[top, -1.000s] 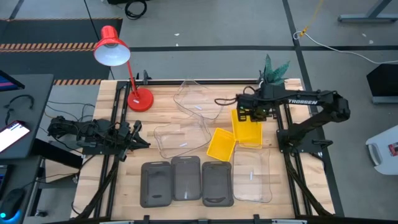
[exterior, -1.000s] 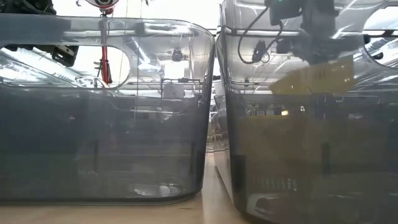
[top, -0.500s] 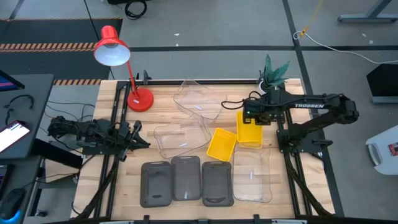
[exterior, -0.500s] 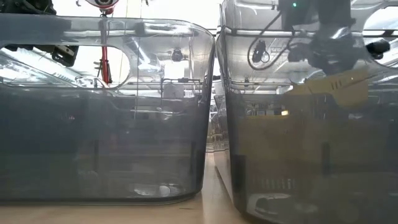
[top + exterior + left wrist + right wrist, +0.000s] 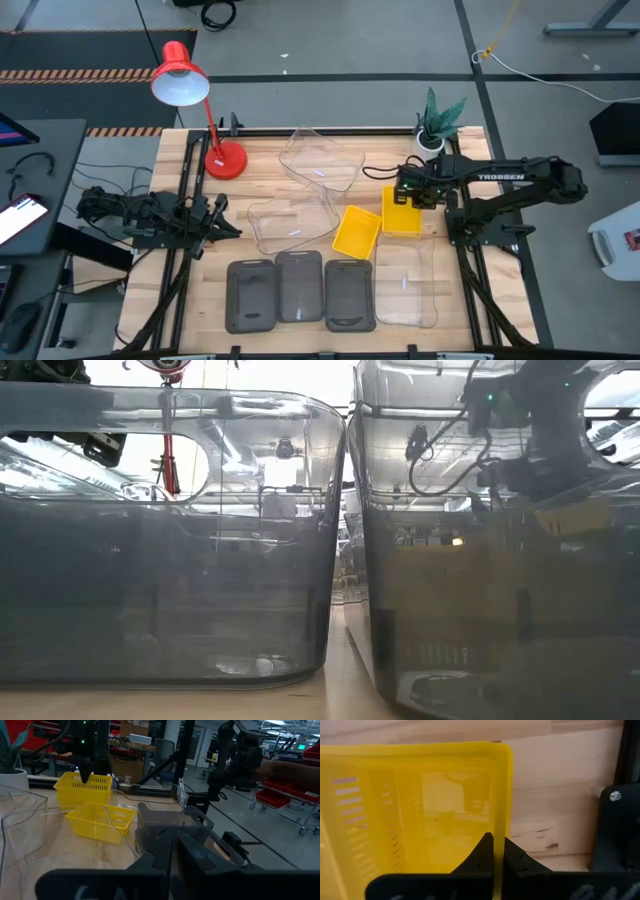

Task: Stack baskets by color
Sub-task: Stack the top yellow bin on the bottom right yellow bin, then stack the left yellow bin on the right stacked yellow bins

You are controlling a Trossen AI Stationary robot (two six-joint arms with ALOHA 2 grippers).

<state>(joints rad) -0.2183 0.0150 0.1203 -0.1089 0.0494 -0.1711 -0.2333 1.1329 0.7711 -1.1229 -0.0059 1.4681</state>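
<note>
In the high view my right gripper point(image 5: 415, 190) is shut on a yellow basket point(image 5: 402, 213) at the table's right middle. A second yellow basket point(image 5: 356, 231) lies on the table just left of it; both show in the left wrist view point(image 5: 84, 788) point(image 5: 100, 821). Three clear baskets point(image 5: 320, 160) point(image 5: 290, 222) point(image 5: 405, 282) lie around them. Three dark grey baskets point(image 5: 299, 290) stand in a row at the near edge. My left gripper point(image 5: 222, 217) waits shut at the left side, touching nothing. My right gripper pinches the rim of one wall of the yellow basket point(image 5: 498, 837), short of a corner. One finger point(image 5: 482, 851) is inside the basket and the other point(image 5: 516, 856) outside. The fingers point down from above. The basket hangs level, low over the table; whether its bottom touches, I cannot tell.
A red desk lamp point(image 5: 225, 158) stands at the far left and a small potted plant point(image 5: 438, 120) at the far right corner. In the low view two grey baskets point(image 5: 170, 540) point(image 5: 500, 550) fill the front. Bare wood shows between the lamp and the left arm.
My right gripper has come down and a little toward the table's near right, carrying the yellow basket. The basket, tilted half a second ago, now hangs level and lower, close beside the second yellow one.
</note>
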